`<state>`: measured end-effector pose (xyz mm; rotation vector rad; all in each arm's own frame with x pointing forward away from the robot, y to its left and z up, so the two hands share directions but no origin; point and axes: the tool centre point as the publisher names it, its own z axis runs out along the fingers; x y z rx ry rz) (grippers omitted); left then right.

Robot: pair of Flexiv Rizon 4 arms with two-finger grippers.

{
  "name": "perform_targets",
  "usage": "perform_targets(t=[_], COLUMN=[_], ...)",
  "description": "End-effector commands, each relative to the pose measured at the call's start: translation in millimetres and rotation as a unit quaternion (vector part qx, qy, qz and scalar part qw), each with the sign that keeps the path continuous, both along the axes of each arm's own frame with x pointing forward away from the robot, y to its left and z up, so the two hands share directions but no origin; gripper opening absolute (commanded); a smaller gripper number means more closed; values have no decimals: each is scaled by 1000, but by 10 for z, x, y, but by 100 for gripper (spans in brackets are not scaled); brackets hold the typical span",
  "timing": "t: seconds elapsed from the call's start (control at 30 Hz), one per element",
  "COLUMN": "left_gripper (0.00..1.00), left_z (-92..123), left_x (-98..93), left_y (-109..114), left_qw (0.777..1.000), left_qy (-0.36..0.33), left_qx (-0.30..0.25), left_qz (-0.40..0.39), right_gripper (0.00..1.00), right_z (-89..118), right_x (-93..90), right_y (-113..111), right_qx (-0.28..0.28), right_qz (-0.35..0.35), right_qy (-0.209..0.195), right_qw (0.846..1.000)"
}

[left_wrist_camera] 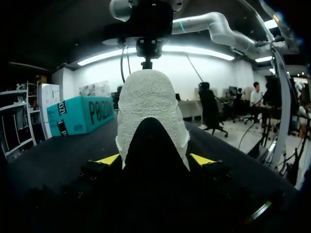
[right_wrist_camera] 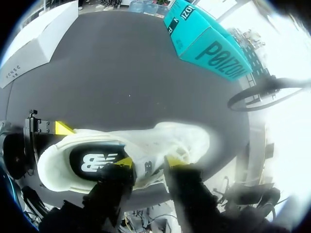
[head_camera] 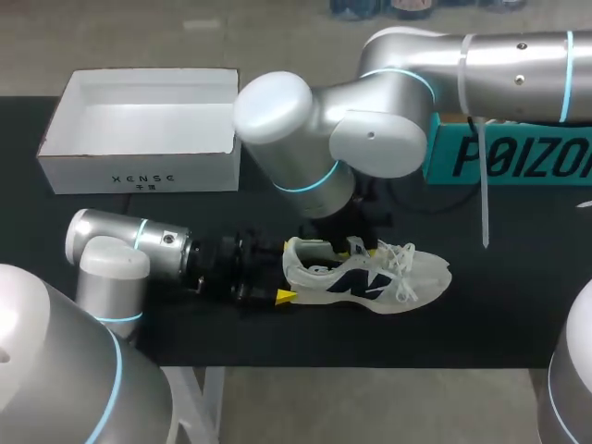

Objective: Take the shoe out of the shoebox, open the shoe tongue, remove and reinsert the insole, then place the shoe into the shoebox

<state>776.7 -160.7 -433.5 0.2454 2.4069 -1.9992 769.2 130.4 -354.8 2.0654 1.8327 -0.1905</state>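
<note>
counter (head_camera: 518, 310): black, carries every item.
left tool (left_wrist_camera: 154, 160): clenched on the heel of the shoe (head_camera: 370, 282), one yellow tip on each side.
shoe: on its sole, outside the box, toe towards my right.
right tool (head_camera: 356, 246): above the tongue area; partly open; whether it is closing cannot be told.
step: probably opening the tongue; pin the heel, lift the tongue gently.
shoebox (head_camera: 139, 172): open, well apart from the shoe.

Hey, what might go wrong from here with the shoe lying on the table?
The left claw grips only the heel of the shoe, so a pull from the right claw at the collar might twist it loose. The loose laces lie close by and may snag the right claw.
</note>
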Motion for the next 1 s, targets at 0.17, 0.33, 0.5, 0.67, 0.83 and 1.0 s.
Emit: perform_targets(t=[0.17,0.33,0.5,0.67,0.83,1.0], left_gripper=[0,0,0,0,0,0], left_z=[-28,-28,-28,-28,-28,-28], left_x=[-6,-6,-6,-6,-6,-6], left_y=[-19,-19,-19,-19,-19,-19], left_qw=[1000,1000,1000,1000,1000,1000], left_qy=[-1,-1,-1,-1,-1,-1], left_qx=[1,1,1,1,1,1], left_qz=[1,1,1,1,1,1], right_gripper=[0,0,0,0,0,42], right_z=[81,156,276,387,440,426], right_x=[-33,-11,2,7,-5,-41], right_y=[-179,-328,-500,-675,-810,-767], right_qx=[13,21,31,41,57,59], right_qz=[-35,-52,-71,-90,-107,-102], right_qy=[-23,-31,-44,-55,-58,-54], right_qw=[999,998,996,994,991,992])
